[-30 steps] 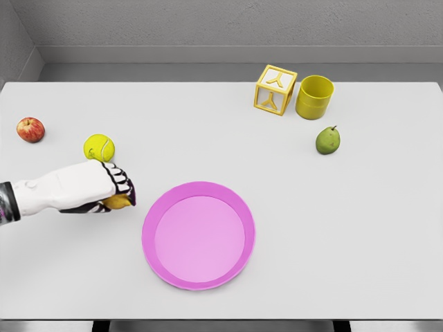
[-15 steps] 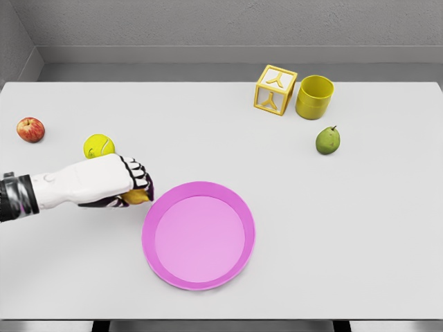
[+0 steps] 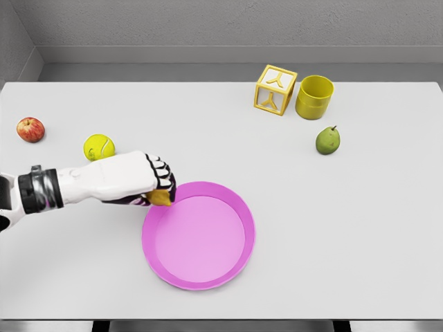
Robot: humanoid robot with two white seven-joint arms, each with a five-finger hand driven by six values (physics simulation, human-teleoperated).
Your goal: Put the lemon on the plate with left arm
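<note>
My left hand (image 3: 154, 185) reaches in from the left edge with its fingers curled around the yellow lemon (image 3: 160, 198), of which only a small part shows under the fingers. The hand hovers at the upper left rim of the pink plate (image 3: 199, 266), which lies flat near the table's front middle. The right arm is out of view.
A yellow tennis ball (image 3: 97, 146) lies just behind the left forearm, and a red apple (image 3: 30, 129) sits at the far left. At the back right stand a yellow letter block (image 3: 275, 89) and a yellow cup (image 3: 314, 97), with a green pear (image 3: 328, 140) in front of them.
The left hand has carried the lemon to the right, from beside the tennis ball to the plate's upper left rim. Nothing else has moved.
</note>
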